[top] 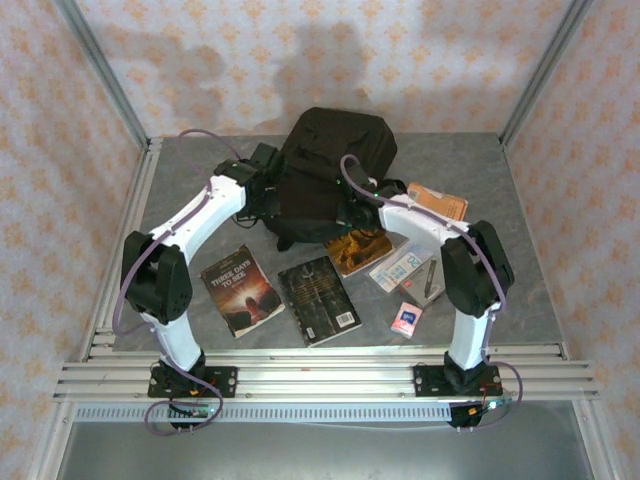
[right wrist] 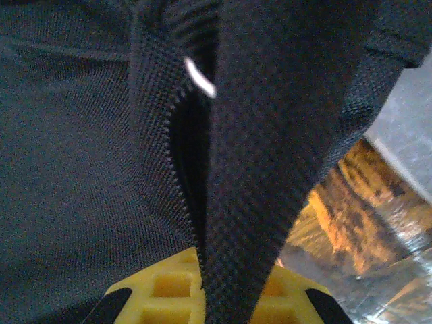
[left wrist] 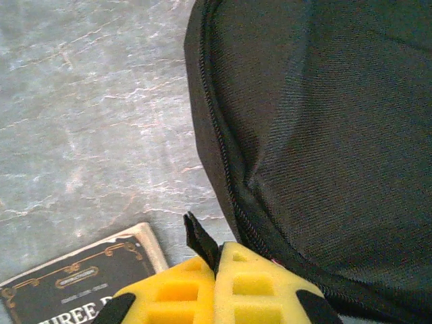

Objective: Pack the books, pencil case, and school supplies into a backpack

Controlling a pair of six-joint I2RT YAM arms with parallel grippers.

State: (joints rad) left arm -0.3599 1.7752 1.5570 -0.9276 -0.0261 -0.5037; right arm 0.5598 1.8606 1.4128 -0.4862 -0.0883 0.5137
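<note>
Closest to the lens, the left claw (left wrist: 216,273) is seen clenched, its yellow fingers (left wrist: 169,293) pressed together on a small black tab (left wrist: 200,241) at the left rim of the backpack (top: 330,160). Near it a corner of the dark book (top: 241,290) with the reddish glow is visible. This book is laid flat toward the near edge of the grey surface (top: 180,180), left of the middle. Just to its right, but apart from it, the black-grey book (top: 319,300) is laid flat as well. The backpack is placed in the middle of the surface, toward the far edge, between the two arms. At its near right side the blue-and-orange book (top: 358,250) is laid against it, its far edge hidden. The right claw (right wrist: 233,300) is clenched on a fold of the backpack fabric next to a zip. Further right, the white-and-blue packet (top: 403,268) is laid just beside the blue-and-orange book. The pink-and-blue packet (top: 406,320) is found closer to the near edge, and the orange booklet (top: 438,203) is laid just beside the backpack, toward the right edge.
</note>
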